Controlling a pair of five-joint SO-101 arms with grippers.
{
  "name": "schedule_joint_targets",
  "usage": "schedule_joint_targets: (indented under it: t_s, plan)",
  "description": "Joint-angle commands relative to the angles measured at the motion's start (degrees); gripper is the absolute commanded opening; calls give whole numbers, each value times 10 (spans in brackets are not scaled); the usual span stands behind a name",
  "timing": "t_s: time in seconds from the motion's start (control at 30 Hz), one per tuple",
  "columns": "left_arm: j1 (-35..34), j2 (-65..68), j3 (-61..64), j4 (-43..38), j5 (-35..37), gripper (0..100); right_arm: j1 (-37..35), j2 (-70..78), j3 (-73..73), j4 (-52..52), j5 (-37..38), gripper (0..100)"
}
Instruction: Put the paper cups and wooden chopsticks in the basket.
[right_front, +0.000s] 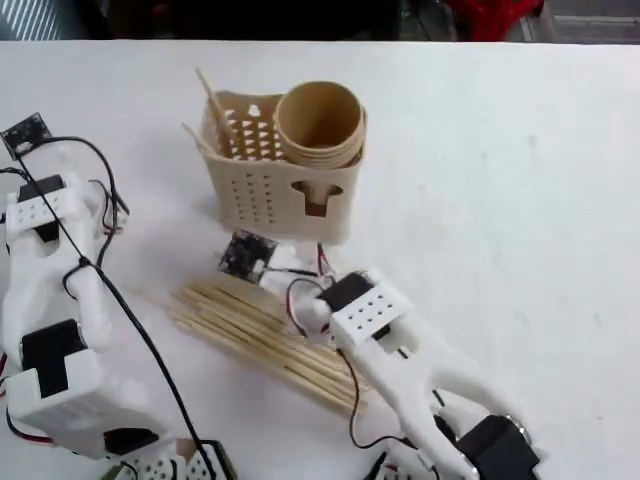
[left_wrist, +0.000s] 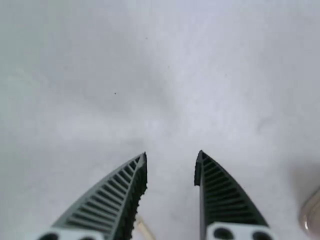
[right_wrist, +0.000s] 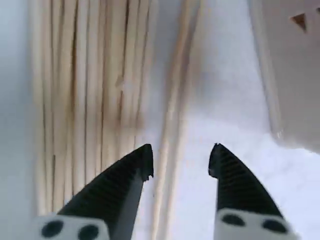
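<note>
With the cups (right_front: 320, 125) already in the basket (right_front: 265, 195), the right gripper (right_wrist: 180, 160) hangs open and empty, a stray chopstick pair (right_wrist: 172, 120) between its fingers (right_wrist: 127, 177), so next it should lower and close

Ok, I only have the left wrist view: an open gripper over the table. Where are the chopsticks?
Observer: A pile of chopsticks lies on the table, on the arms' side of the basket.
Operator: Any in the basket?
Observer: Yes, a few sticks lean in it, beside stacked cups.
Operator: And the right gripper?
Observer: The right gripper is open, over two chopsticks at the pile's edge.
</note>
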Motion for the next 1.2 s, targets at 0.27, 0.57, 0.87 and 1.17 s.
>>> schedule_joint_targets:
  t_s: [0.27,0.57,0.87,1.17]
  plan:
    - [-4,-4,-4,-10,4,173,31,156,-43,-77,7,190]
    - [-4,-4,-5,-10,4,173,41,164,-65,-53,3,28]
    - [-2,-4,-5,-11,4,173,38,58,-65,7,-11,17]
    - [-1,-4,-3,-18,4,173,2,-204,-69,118,-64,17]
